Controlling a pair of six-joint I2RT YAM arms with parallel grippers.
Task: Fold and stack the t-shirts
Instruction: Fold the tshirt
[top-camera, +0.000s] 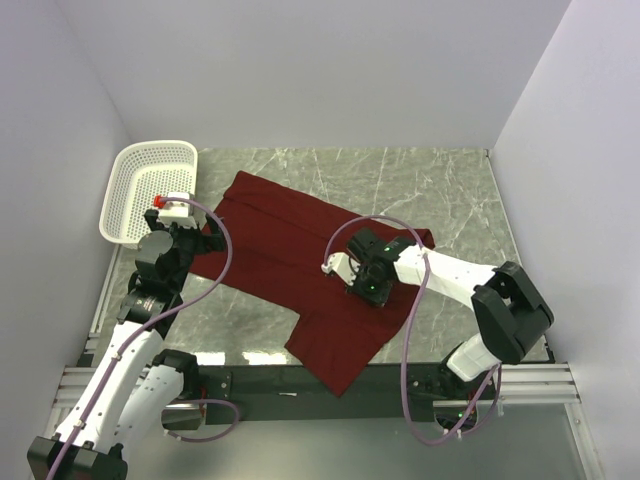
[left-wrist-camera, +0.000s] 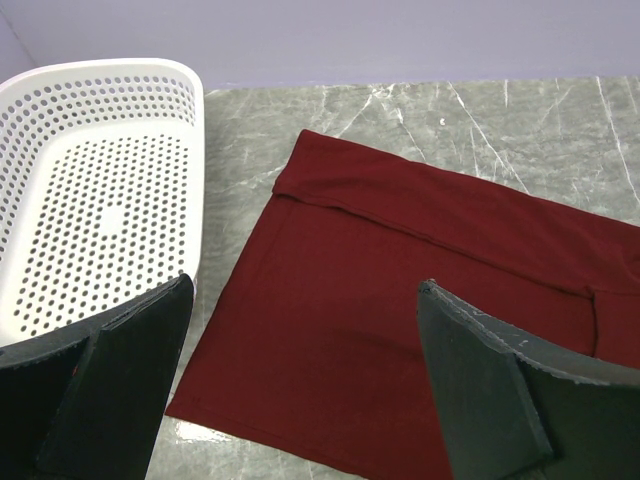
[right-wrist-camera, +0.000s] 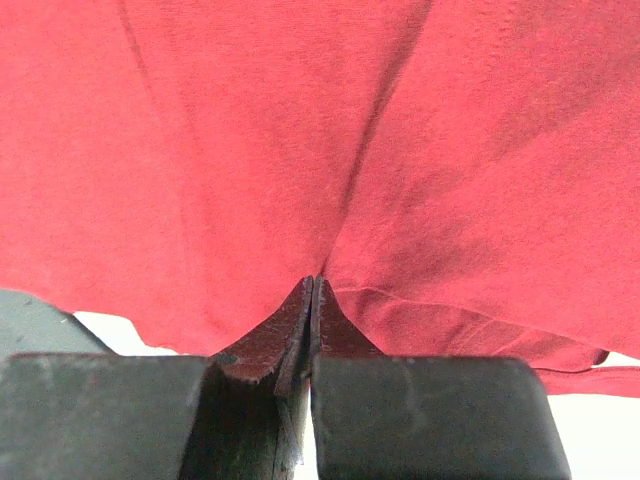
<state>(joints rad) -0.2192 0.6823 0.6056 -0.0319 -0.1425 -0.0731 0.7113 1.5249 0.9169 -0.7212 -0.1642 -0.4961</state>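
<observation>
One maroon t-shirt (top-camera: 275, 235) lies spread over the middle of the top view, running from upper left down to lower centre. On it, right of centre, the right gripper (right-wrist-camera: 312, 292) has its fingers pressed together on a pinch of the cloth, with creases fanning out from the tips. The left gripper (left-wrist-camera: 300, 390) hovers above the shirt's left part, fingers wide apart and holding nothing. A white perforated basket (top-camera: 150, 148) stands at upper left on the marble table (top-camera: 440, 190), just beside the shirt.
</observation>
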